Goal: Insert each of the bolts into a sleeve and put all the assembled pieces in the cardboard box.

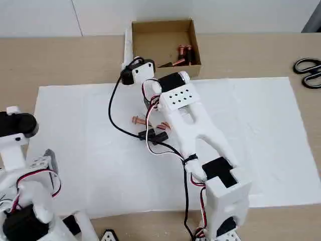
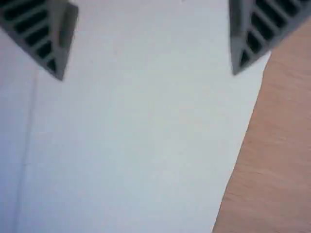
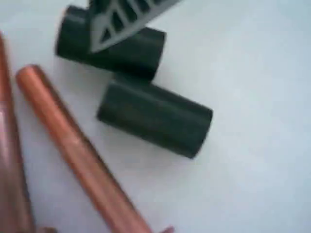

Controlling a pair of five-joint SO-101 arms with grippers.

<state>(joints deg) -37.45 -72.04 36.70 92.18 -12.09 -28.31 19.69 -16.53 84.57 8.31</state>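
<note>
The left gripper (image 2: 146,73) is spread wide, with nothing between its jaws. It hangs above the white sheet (image 2: 136,155), near the edge where bare table (image 2: 277,160) begins. The right gripper (image 3: 114,29) sits low over two dark sleeves (image 3: 155,119) beside loose copper bolts (image 3: 82,155); its opening cannot be told. Past the sheet's far edge stands the cardboard box (image 1: 160,23), with assembled pieces (image 1: 184,54) inside. Open sheet runs toward the scissors (image 1: 308,73).

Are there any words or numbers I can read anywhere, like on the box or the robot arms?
No words or numbers to read. The cardboard box is plain, the white sheet is blank, and the arm plate carries small holes, not letters.
</note>
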